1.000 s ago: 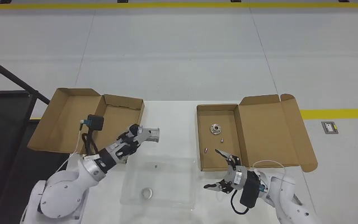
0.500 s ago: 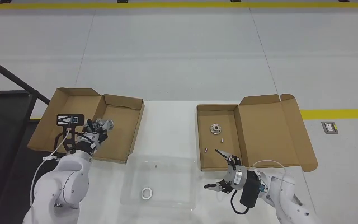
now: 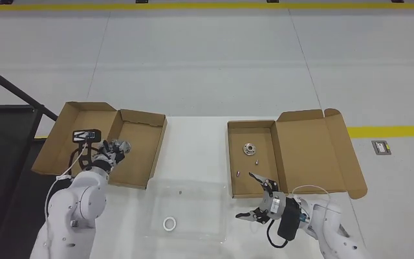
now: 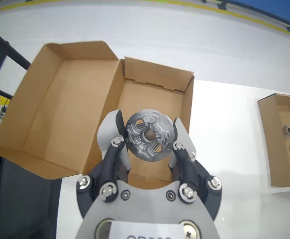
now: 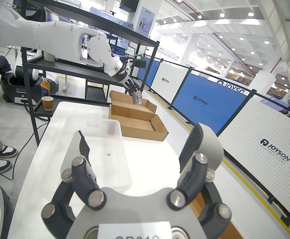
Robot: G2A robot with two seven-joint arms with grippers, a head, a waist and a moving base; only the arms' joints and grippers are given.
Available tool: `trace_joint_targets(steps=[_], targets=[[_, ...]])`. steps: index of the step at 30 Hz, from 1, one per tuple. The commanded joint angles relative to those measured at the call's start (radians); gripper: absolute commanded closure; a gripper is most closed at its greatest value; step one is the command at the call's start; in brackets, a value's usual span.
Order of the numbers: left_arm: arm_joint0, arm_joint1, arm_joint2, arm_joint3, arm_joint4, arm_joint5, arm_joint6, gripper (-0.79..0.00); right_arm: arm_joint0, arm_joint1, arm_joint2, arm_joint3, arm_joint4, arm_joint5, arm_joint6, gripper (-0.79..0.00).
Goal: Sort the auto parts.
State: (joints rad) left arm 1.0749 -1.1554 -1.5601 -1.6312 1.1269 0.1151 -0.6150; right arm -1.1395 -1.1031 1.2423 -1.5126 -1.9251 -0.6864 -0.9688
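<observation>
Left claw (image 4: 147, 127) clamps a silver, slotted metal hub disc (image 4: 148, 138) by its rim above the open brown cardboard box (image 4: 188, 97) on the white table (image 4: 226, 135). Rigid and probably heavy and slick, the part suits this across-the-rim grip. Right claw (image 5: 138, 140) hangs spread apart, empty.

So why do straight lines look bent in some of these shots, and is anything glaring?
Left wrist view: the wide lens bows the yellow floor line; the round grey metal disc shows soft highlights, no harsh glare. Right wrist view: the white ceiling lamps glare brightly, and the blue barrier panels tilt. Top view: the yellow floor stripe runs straight, evenly lit.
</observation>
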Motion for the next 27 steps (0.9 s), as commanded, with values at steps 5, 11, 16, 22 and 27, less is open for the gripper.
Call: trace_joint_targets(steps=[5,11,16,22,27], targets=[[-0.12,-0.008,0.066,0.233,0.018,-0.019,0.027,0.0,0.0,0.0,0.0,0.0,0.0,0.0,0.0,-0.785],[-0.171,-0.022,0.142,0.354,0.071,-0.002,0.106,0.0,0.0,0.0,0.0,0.0,0.0,0.0,0.0,-0.785],[-0.194,-0.032,0.188,0.412,0.096,0.003,0.15,-0.095,0.0,0.0,0.0,0.0,0.0,0.0,0.0,-0.785],[-0.219,-0.041,0.222,0.463,0.125,0.013,0.172,-0.372,0.0,0.0,0.0,0.0,0.0,0.0,0.0,-0.785],[-0.229,-0.043,0.223,0.479,0.129,0.012,0.173,-0.662,0.0,0.0,0.0,0.0,0.0,0.0,0.0,-0.785]])
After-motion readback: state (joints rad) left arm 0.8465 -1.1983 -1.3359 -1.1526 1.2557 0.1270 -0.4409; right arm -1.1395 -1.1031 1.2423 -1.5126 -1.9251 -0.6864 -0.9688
